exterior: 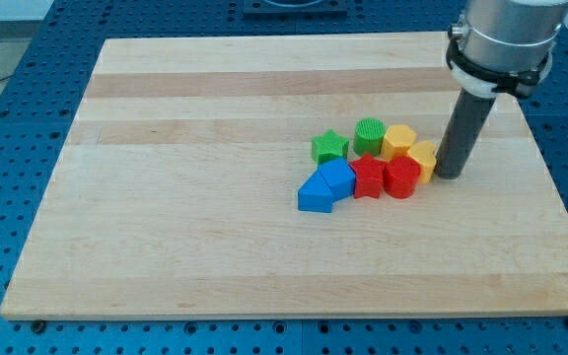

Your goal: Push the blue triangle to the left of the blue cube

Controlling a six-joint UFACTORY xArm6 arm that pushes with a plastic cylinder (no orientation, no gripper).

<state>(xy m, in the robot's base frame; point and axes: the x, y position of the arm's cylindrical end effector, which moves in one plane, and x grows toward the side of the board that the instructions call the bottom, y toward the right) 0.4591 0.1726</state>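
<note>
The blue triangle (pixel 315 194) lies on the wooden board (pixel 195 197), touching the lower left side of the blue cube (pixel 337 177). Both are at the left end of a tight cluster of blocks right of the board's middle. My tip (pixel 448 175) stands at the cluster's right end, right beside the yellow block (pixel 423 158) and far to the right of both blue blocks.
The cluster also holds a green star (pixel 329 147), a green cylinder (pixel 369 134), a yellow hexagon (pixel 398 141), a red star (pixel 367 177) and a red block (pixel 401 177). The arm's grey body (pixel 506 35) hangs over the board's upper right corner.
</note>
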